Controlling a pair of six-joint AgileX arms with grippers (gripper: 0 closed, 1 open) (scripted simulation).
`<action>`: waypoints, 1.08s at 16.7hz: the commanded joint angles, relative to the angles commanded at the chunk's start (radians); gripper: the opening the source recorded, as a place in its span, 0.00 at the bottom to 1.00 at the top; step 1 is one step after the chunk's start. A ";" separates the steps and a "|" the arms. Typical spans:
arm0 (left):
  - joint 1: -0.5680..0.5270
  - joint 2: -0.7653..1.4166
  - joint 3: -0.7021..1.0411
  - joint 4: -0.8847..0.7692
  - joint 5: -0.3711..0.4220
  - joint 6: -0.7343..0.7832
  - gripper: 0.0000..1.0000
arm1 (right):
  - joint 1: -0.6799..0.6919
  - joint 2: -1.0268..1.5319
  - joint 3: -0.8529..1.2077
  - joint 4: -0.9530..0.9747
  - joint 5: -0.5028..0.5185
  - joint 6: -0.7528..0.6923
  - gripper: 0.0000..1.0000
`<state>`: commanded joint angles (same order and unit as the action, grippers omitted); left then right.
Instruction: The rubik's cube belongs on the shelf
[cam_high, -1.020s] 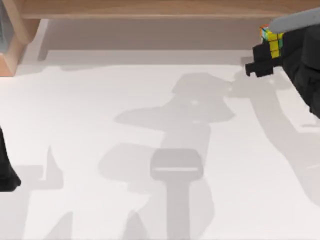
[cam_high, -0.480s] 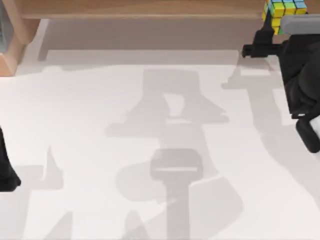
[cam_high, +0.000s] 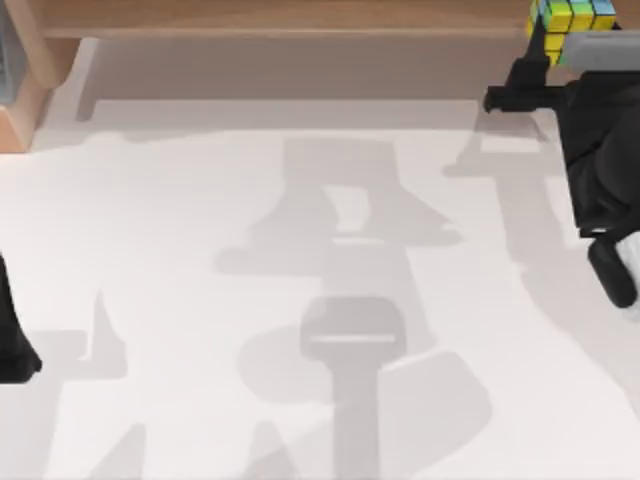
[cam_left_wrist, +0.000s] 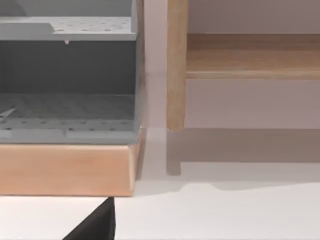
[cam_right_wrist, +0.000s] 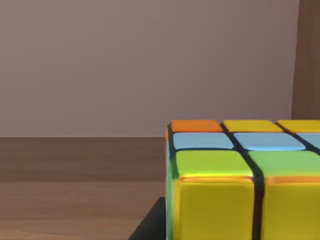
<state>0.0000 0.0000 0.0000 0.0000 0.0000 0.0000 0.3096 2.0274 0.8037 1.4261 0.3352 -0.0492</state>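
The right gripper's jaws (cam_high: 548, 62) sit at the far right end of the shelf (cam_high: 300, 18), and the rubik's cube (cam_high: 565, 22) lies right at them, over the brown board; whether the jaws are clenched on it or released I cannot tell from here. In the right wrist view the rubik's cube (cam_right_wrist: 240, 185) looms close, yellow squares facing the camera, green, blue and orange ones on top, with the wooden shelf board (cam_right_wrist: 75, 200) stretching away beside it and a dark finger edge just below. Out from the jaws, the pale worktop (cam_high: 300, 300) spreads wide. The left arm (cam_high: 12, 340) is parked well away at the worktop's left edge, near a wood-edged grey rack (cam_left_wrist: 67, 100).
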 joint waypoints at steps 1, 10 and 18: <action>0.000 0.000 0.000 0.000 0.000 0.000 1.00 | 0.001 -0.001 0.002 0.001 -0.001 0.000 0.00; 0.000 0.000 0.000 0.000 0.000 0.000 1.00 | 0.025 0.060 0.259 -0.119 -0.070 0.029 0.00; 0.000 0.000 0.000 0.000 0.000 0.000 1.00 | -0.073 0.212 0.467 -0.256 -0.067 0.012 0.00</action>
<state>0.0000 0.0000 0.0000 0.0000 0.0000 0.0000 0.2361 2.2392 1.2709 1.1705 0.2679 -0.0374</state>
